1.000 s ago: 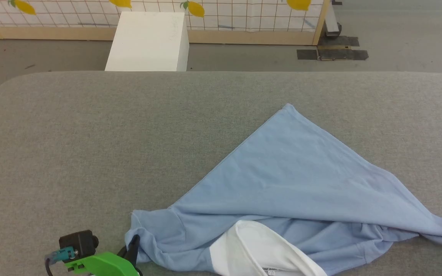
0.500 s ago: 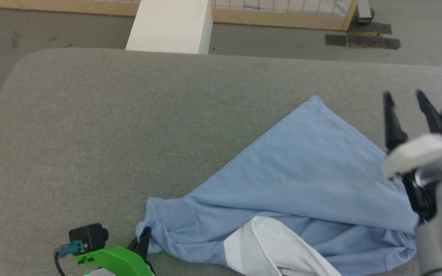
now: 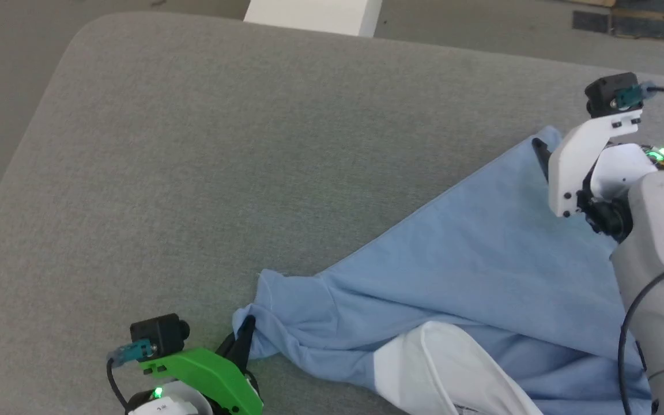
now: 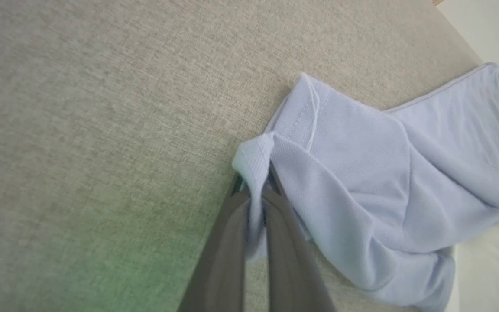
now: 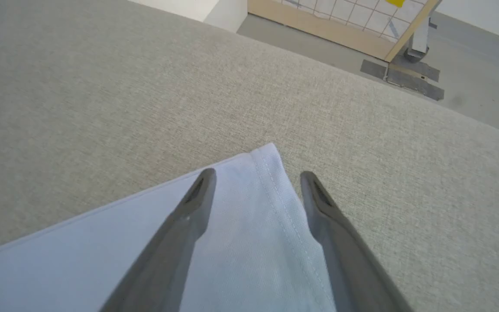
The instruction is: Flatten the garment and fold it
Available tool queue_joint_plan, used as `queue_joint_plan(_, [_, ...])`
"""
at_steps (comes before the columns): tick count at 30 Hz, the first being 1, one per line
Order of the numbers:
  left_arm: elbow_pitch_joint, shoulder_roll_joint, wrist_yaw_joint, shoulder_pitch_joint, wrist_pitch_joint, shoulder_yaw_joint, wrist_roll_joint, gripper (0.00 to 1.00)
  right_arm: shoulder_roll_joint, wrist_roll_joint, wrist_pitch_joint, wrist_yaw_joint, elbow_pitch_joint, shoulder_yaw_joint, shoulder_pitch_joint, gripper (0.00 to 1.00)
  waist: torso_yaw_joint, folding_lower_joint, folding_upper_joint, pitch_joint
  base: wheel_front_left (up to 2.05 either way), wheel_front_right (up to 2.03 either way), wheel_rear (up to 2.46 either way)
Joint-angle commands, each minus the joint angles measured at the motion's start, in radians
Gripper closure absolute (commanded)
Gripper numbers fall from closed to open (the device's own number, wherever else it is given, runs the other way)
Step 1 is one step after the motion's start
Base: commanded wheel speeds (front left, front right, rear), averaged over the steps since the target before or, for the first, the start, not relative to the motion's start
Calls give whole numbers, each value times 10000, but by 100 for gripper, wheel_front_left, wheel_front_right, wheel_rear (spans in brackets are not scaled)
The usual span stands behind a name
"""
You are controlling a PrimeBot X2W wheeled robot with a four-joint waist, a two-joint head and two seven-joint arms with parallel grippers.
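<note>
The shirt (image 3: 470, 259) lies bunched at 4 o'clock on the gray counter (image 3: 193, 144). It looks soft, light and floppy (one lifted spot would sag), so corners and hems are best to hold. The left fingers (image 3: 244, 343) pinch a hemmed edge at 7 o'clock; the right fingers (image 5: 258, 182) hang wide open over its 2 o'clock corner. Its near edge is cut off.

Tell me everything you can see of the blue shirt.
The garment is light blue knit with a white section at the near edge. It lies rumpled in a rough triangle on the grey cushion. The left gripper pinches its bunched near corner; the right gripper is open over the far corner.
</note>
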Motion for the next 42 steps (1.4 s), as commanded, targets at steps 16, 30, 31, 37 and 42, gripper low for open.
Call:
queue_joint_plan(16, [839,-205,-268,-577,-463,-235,-145,100,281,-1987,2177,-15,839,-1725,-946,100,685,0,0,611,0,0,0])
queue_joint_plan(30, [188,406,145,65,-568,130,83,100,1137,-120,-2990,-15,-2588,-1954,2867,100,-769,0,0,-1182,0,0,0])
queue_joint_plan(31, [103,460,172,79,-615,179,119,100,1160,-22,-3165,-15,-2907,-1985,3192,100,-885,0,0,-1269,0,0,0])
queue_joint_plan(37, [-607,737,232,-149,-1182,445,465,100,1300,574,-3606,-15,-5027,-2383,5002,100,-1615,0,0,-1780,0,0,0])
queue_joint_plan(42, [-1402,970,45,-1052,-1550,653,630,100,1333,567,-3099,-15,-6825,-2727,5686,100,-2066,0,0,-2143,0,0,0])
